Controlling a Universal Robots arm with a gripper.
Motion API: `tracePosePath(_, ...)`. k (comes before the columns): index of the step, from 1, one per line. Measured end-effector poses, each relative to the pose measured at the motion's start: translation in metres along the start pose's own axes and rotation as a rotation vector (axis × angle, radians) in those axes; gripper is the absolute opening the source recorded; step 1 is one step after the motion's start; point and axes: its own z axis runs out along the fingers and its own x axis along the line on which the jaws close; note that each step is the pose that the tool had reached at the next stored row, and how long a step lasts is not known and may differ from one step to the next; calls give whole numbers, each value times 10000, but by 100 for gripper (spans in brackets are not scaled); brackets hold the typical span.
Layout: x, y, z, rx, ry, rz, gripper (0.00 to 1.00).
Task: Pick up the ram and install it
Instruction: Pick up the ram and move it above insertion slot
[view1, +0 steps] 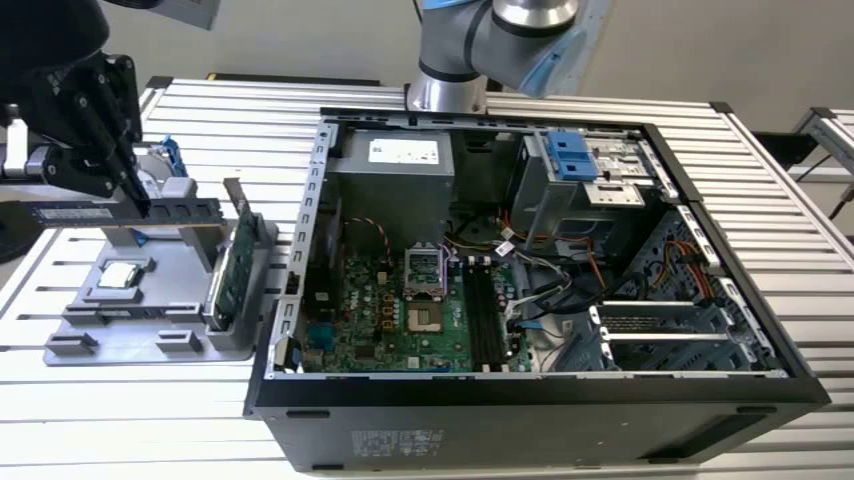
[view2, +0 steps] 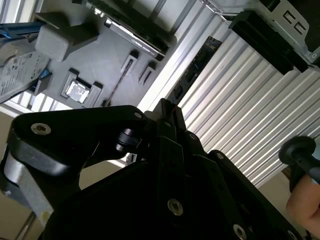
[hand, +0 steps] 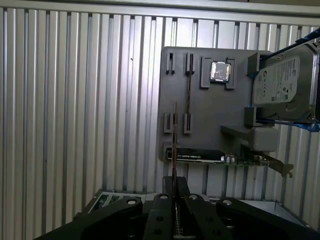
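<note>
slatted metal table (view1: 254, 110), grey tray (view1: 147, 300), and above it the black tool (view1: 134, 203) tight around the ram (view1: 74, 213)

The arm (view1: 451, 60) is silver-grey metal, with round joints, pale blue caps and a polished ring at its foot. Its gripper (view1: 135, 203) is matt black, built of flat, angular link plates. In both wrist views, small silver round-headed screws (hand: 131, 202) mark the pivots. The fingers (hand: 182, 187) are narrow, black and straight-edged.
</note>
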Motion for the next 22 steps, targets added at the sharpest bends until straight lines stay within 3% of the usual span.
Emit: tracePosePath(22,14,-320,-1,0,-1,1,0)
